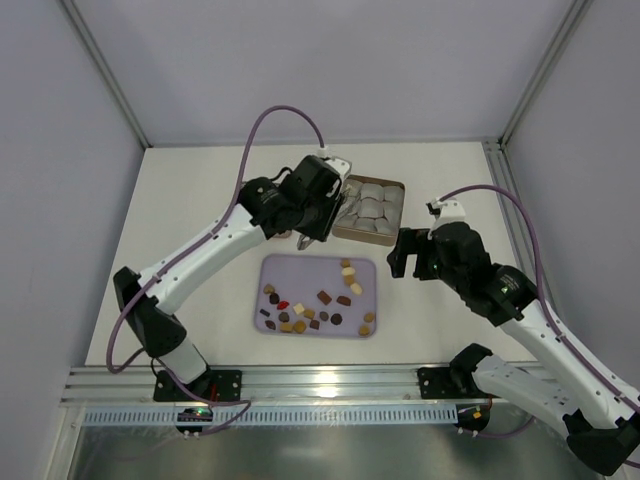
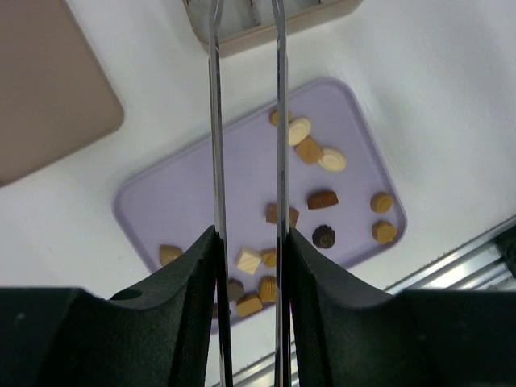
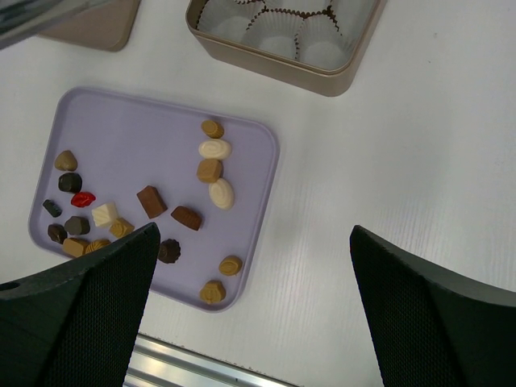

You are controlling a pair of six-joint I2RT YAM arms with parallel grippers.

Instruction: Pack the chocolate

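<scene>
Work surface: white bench (image 1: 200, 200), with a ribbed aluminium rail (image 1: 320, 382) along the near edge. Near the centre of the bench: flat lilac rectangular plastic tray with rounded corners (image 1: 300, 272). Location of the chocolate (image 3: 151, 200): loose on the tray floor, as small bite-size pieces in dark brown, caramel-tan and cream, plus one red piece (image 3: 82, 198). Densest cluster at the near left of the tray, around a cream square (image 3: 104, 214). Short row of tan and cream ovals (image 3: 214, 149) toward the far right corner. Two tan pieces (image 3: 230, 264) at the near right corner. Far right of the tray, apart from it: shallow tan rectangular tin (image 3: 274, 68) lined with pale fluted paper cups (image 3: 278, 42). Left of the tin: flat brown square lid with rounded corners (image 2: 48, 81), lying on the bench, largely covered by the left arm in the overhead view. Left tool (image 2: 245, 20): two long thin metal blades, parallel, separated by a narrow gap, directed at the left end of the tin. Blade tips cut off by the top edge of the wrist view; pinching a piece or not: cannot tell. Right tool (image 3: 254, 234): black fingers (image 3: 89, 306) spread fully wide, gripping nothing, suspended above the bench just right of the tray and near of the tin, touching neither.
</scene>
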